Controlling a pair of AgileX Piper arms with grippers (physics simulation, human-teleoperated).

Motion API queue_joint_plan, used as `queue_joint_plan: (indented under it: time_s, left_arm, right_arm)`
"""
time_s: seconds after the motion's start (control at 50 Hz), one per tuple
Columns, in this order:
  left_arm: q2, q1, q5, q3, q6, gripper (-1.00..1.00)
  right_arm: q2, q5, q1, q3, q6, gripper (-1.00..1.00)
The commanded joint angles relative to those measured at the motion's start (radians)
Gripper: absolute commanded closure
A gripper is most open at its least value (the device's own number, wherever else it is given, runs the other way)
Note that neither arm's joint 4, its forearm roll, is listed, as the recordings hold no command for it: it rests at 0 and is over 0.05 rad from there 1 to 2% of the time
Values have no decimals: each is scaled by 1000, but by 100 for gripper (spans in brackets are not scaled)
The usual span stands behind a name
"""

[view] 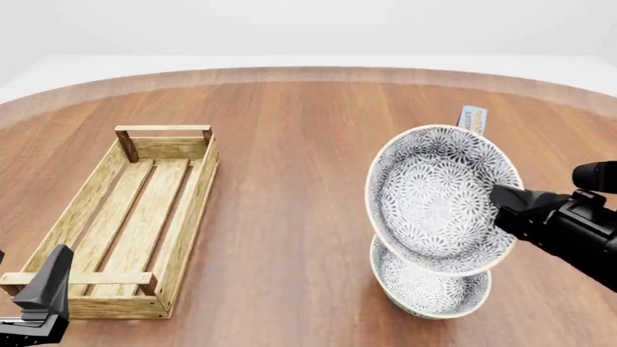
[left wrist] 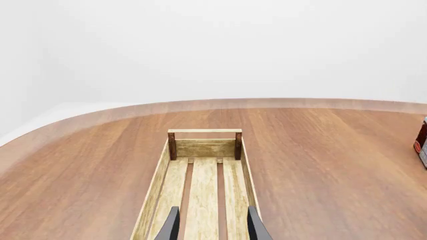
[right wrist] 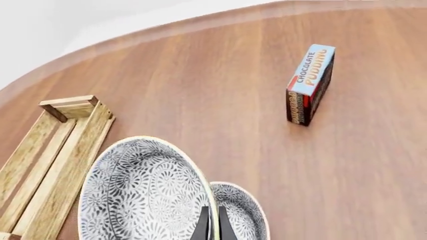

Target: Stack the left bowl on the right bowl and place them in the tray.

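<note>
Left gripper (view: pixel 43 300): low at the near left corner of the front view, just by the tray's near end; its wrist camera shows the two fingers (left wrist: pixel 170 227) standing apart with nothing between them, so it is open and empty.
Tray (view: pixel 193 210): long light-wood crate on the left of the table (view: pixel 289 144), slatted floor bare, a handle bar at each end, well apart from both bowls.
Lifted bowl (view: pixel 434 195): patterned grey and white, held up in the air and tilted steeply so its inside faces the camera, directly above the other bowl.
Lower bowl (view: pixel 424 289): same pattern, sitting upright on the table right of centre, partly hidden under the lifted one; whether the two rims touch is not clear.
Pudding box (right wrist: pixel 310 85): stands on end beyond the bowls, only its top peeking over the lifted bowl in the front view.
Right gripper (view: pixel 506 202): reaches in from the right and is pinched closed on the lifted bowl's rim, the fingers nearly together over the thin wall.
Stage: likely the stacking step, with the tray placement not yet done.
Risk: the grip is on one edge only, so the tilted bowl could swing or slip out.
Risk: lowered at this tilt, it could strike the lower rim, shove that bowl, or nest crooked.
</note>
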Motion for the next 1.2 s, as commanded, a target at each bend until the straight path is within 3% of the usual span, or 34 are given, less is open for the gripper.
queue_joint_plan:
  time_s: [0.02,1.2]
  left_arm:
    - [0,0,0,0,0,-100]
    - [0,0,0,0,0,-100]
  right_arm:
    - [-21,-49,-26,77,26,100]
    - [170,-377,-69,292,87,100]
